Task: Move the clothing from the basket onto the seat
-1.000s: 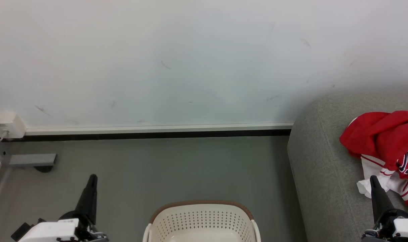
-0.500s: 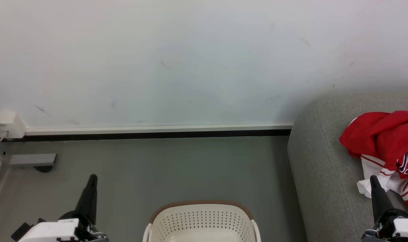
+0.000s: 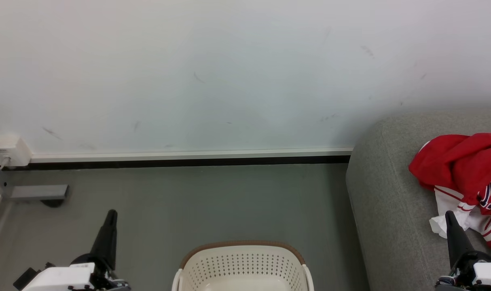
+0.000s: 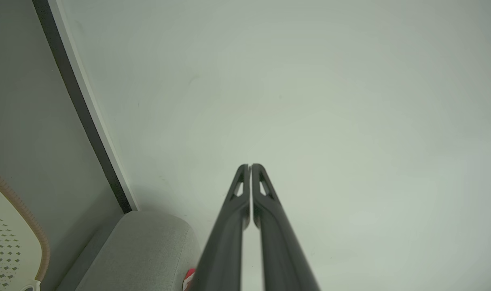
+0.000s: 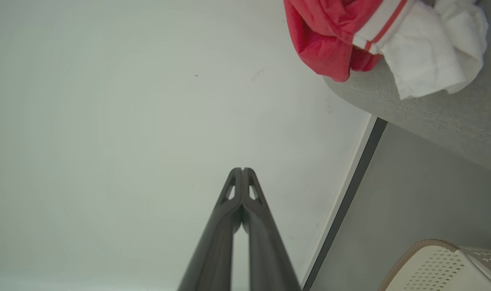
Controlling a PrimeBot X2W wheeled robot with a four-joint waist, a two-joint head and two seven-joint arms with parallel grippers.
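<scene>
At the far left a small white plastic box (image 3: 7, 150) sits against the white wall, beside a flat grey metal bracket (image 3: 39, 192) on the matte grey floor (image 3: 229, 202). The left gripper (image 3: 111, 213), two long dark tapering fingers, is clenched tip to tip on nothing and points up at the wall. It is held low and off to the side, which reads as a parked pose with no work in hand. In the middle stands the basket (image 3: 241, 244), cream-white hard plastic with rows of small round holes, a brown rim and rounded corners. The part of its inside that shows holds no garment, though its bottom is cut off by the frame. To the right lies the seat (image 3: 387, 210), a large light grey woven sofa with a soft rounded edge and a seam line. On it rests the clothing (image 3: 460, 165), limp red fabric with white trim, stripes and a dark blue emblem, crumpled in a loose heap near the sofa's end. The right gripper (image 3: 449, 214) hangs near the white folds without touching them, likewise closed and empty, so the transfer looks finished or nearly so.
</scene>
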